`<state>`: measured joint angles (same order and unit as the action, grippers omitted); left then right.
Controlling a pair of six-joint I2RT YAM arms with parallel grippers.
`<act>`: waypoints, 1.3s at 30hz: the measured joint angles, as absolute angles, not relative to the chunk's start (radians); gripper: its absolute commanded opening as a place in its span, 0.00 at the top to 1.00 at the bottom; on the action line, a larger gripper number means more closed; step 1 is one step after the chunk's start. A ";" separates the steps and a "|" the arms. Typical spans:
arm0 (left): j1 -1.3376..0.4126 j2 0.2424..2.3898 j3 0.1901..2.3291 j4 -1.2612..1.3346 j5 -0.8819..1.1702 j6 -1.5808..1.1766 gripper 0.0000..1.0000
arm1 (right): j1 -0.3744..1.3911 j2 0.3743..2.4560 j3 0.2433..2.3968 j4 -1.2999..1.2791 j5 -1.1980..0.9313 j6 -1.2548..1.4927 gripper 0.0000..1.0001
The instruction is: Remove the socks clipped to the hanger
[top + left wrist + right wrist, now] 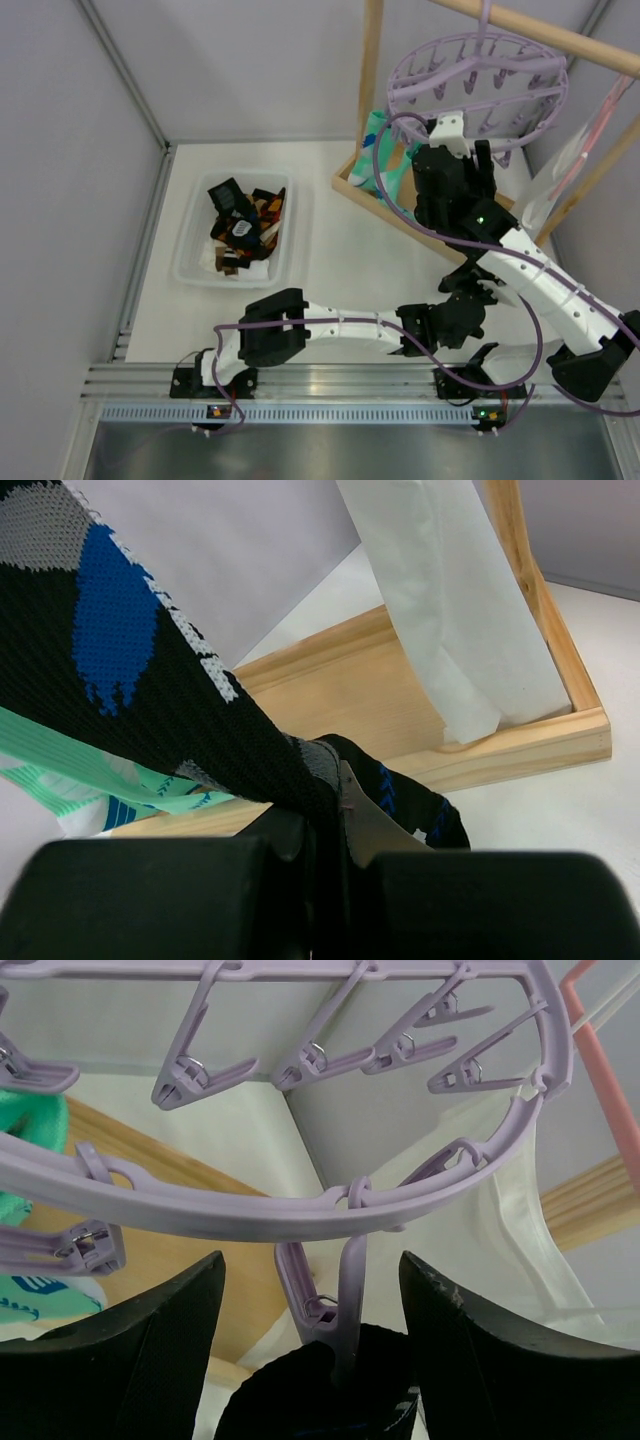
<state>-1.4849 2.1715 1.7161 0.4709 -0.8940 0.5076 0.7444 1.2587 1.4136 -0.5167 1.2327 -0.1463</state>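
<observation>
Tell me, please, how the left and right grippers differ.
The left gripper is shut on a black sock; the right gripper is open. The left sits low by the wooden frame; the right is up at the hanger, a peg between its fingers. Each has a sock between its fingers.

No legible text or markings.

Smooth plastic hanger [250, 1217]; knitted cloth sock [180, 710] (matt); bare wooden frame [340, 695].
</observation>
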 measured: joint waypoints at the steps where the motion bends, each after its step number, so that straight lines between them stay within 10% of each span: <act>1: -1.485 2.172 1.716 0.471 -0.894 0.506 1.00 | 0.743 1.259 1.414 -0.505 1.235 -0.155 0.34; 22: -1.488 2.172 1.702 0.471 -0.871 0.464 1.00 | 0.730 1.308 1.414 -0.401 1.254 -0.253 0.83; 34: -1.467 2.044 1.335 0.455 -0.902 0.283 1.00 | 0.694 1.253 1.413 -0.440 1.109 -0.159 0.73; 39: -1.435 1.766 1.074 0.440 -0.986 0.200 1.00 | 0.617 1.144 1.339 -0.457 0.879 -0.070 0.48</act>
